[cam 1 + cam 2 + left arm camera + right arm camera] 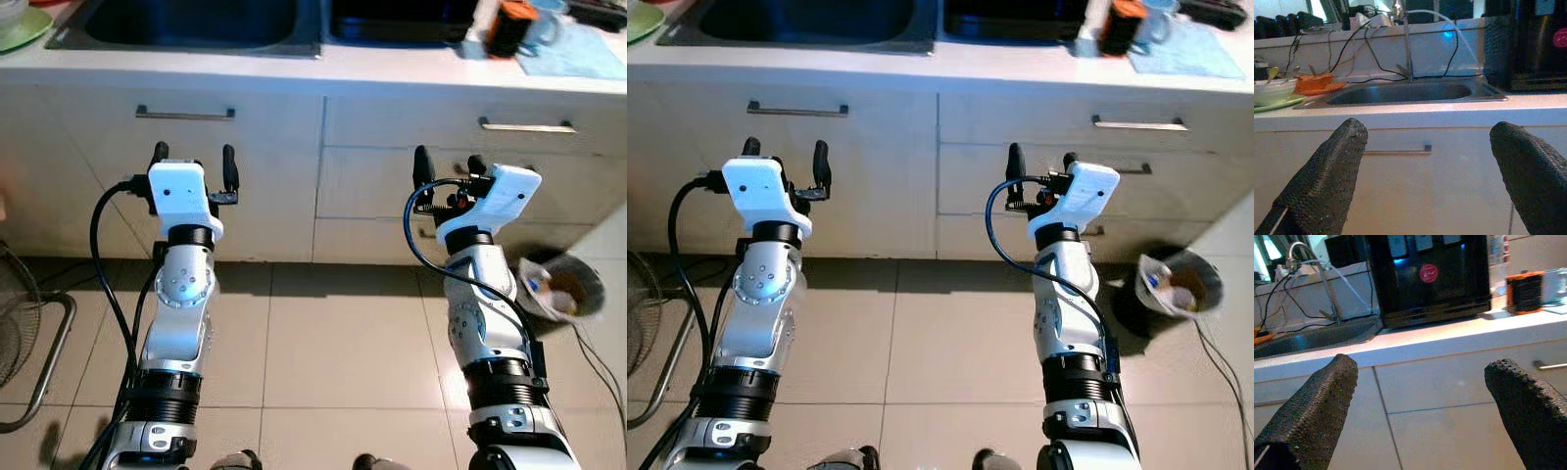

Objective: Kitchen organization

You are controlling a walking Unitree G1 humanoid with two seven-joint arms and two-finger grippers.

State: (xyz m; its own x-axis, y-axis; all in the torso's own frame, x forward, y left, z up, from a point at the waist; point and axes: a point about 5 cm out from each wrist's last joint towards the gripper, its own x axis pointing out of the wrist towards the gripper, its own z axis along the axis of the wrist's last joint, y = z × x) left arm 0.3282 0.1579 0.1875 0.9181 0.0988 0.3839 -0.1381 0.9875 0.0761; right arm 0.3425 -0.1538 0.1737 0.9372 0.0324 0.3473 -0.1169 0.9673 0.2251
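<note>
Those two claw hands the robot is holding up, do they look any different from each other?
The left gripper stands before the cabinet door under the sink; the right gripper stands before the drawers beside it. The left gripper's white housing sits square to the counter, while the right gripper's is tilted outward. Both are raised below counter height, with black fingers spread open and holding nothing.

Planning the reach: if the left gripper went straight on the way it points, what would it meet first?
Probably the white cabinet front below the sink, near its bar handle. The left gripper is open; how far off the cabinet front lies is unclear.
</note>
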